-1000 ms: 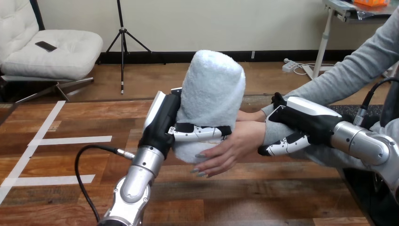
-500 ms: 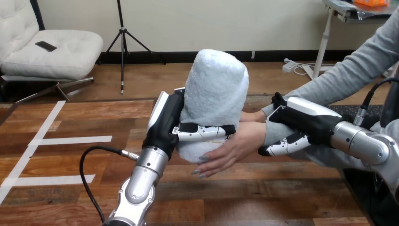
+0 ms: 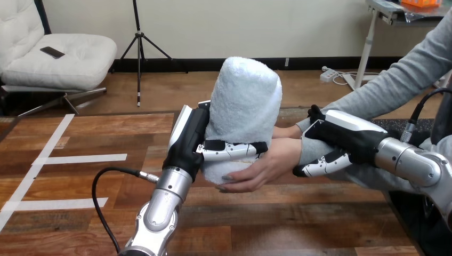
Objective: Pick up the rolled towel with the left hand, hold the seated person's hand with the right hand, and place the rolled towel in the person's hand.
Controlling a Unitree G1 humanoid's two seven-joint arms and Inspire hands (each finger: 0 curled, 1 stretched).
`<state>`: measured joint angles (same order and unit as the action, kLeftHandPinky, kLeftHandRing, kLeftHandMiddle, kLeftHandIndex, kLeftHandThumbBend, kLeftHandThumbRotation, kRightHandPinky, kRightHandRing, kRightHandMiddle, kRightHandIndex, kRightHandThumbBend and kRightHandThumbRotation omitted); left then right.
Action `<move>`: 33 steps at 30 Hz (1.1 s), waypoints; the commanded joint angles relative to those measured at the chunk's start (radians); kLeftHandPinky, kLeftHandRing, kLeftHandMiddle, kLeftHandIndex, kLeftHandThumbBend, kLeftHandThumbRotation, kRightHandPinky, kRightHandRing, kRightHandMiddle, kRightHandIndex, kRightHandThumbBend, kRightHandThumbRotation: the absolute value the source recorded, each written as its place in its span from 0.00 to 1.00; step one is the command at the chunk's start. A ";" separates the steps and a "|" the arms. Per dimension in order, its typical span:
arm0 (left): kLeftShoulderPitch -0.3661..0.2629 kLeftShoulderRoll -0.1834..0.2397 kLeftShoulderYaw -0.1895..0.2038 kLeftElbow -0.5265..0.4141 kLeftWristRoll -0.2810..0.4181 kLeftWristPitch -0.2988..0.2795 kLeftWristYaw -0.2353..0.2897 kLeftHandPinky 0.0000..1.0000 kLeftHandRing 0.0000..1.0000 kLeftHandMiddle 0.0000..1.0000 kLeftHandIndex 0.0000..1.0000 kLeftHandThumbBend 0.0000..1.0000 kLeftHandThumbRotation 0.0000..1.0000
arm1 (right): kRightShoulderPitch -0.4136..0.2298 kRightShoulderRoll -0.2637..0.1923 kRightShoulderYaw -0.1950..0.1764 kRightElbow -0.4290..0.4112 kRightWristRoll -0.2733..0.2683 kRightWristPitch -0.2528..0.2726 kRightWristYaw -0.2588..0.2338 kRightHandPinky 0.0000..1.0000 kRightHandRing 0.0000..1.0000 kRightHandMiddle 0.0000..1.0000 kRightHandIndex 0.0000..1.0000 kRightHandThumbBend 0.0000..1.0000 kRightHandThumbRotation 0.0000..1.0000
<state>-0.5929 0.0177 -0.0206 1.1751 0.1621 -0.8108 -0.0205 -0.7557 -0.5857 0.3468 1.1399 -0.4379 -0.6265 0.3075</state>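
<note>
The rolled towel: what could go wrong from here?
1. The rolled towel stands tall above the left hand, gripped only near its bottom; it may tip on release.
2. The person's hand cups just its lower edge, so it could slip out.
3. The right hand is curled round the person's wrist; a pull might hurt.

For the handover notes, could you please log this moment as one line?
left robot hand: grips upright towel | right robot hand: curled round person's wrist | person's hand: cupped under towel
</note>
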 commanded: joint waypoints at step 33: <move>-0.106 -0.078 -0.019 0.007 -0.002 0.017 -0.011 0.32 0.37 0.41 0.43 0.58 0.00 | -0.031 0.040 -0.029 -0.062 0.030 -0.008 -0.018 0.28 0.32 0.37 0.40 0.61 0.37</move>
<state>-0.6054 -0.0148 -0.0201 1.1853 0.1549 -0.7847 -0.0247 -0.7557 -0.5844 0.3468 1.1398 -0.4355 -0.6085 0.3072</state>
